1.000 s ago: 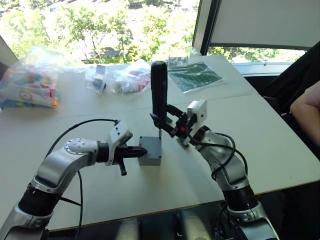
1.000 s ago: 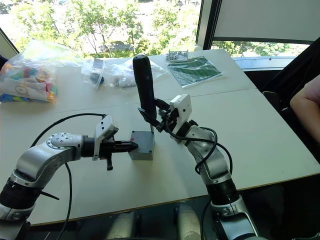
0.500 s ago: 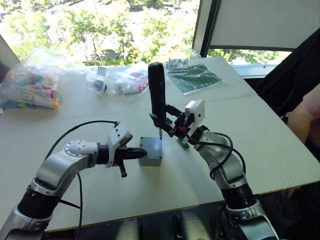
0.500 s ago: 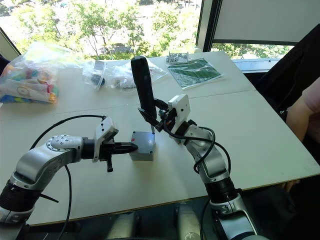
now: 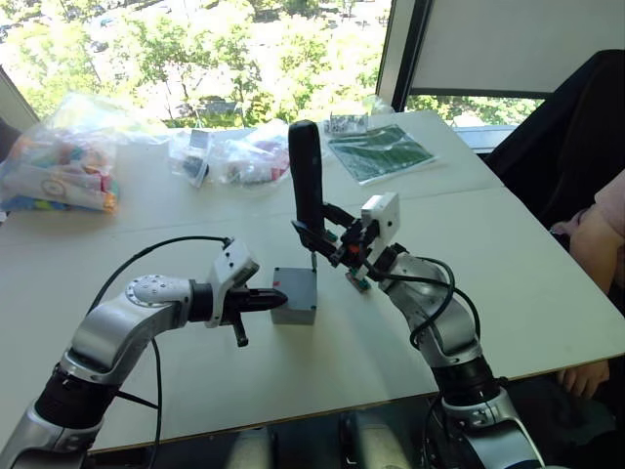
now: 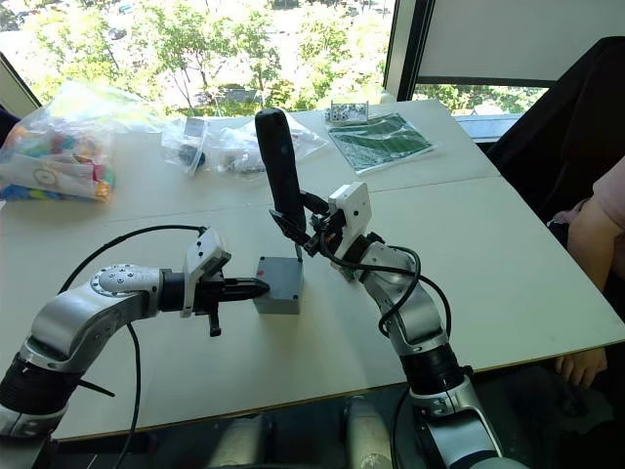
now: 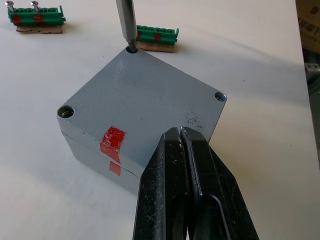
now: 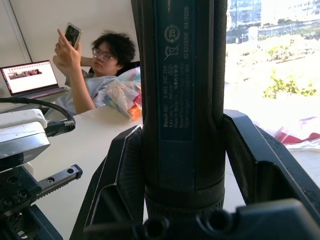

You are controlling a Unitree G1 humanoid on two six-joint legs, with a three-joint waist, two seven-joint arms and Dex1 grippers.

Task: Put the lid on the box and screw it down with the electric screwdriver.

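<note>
The grey box (image 5: pixel 293 306) stands mid-table with the lid (image 7: pixel 145 90) lying on top, red marks on the lid's edge and the box's side (image 7: pixel 114 139). My left gripper (image 7: pixel 180 132) is shut with nothing between its fingers, its tips pressed against the lid's near edge (image 5: pixel 281 292). My right gripper (image 5: pixel 316 235) is shut on the electric screwdriver (image 5: pixel 307 176), which stands nearly upright above the box. Its metal bit (image 7: pixel 127 22) sits in a far corner hole of the lid. Two other corner holes (image 7: pixel 65 111) show open.
Two green terminal strips with screws (image 7: pixel 156 34) lie just beyond the box. Plastic bags (image 5: pixel 59 161) and a green booklet (image 5: pixel 381 149) lie at the table's far side. A person's arm (image 5: pixel 598 244) is at the right edge. Another person (image 8: pixel 97 75) sits by a laptop.
The screwdriver's top has leaned slightly to the left. The arm of the person at the right has come down, its hand now in view. Both grippers and the box keep their places.
</note>
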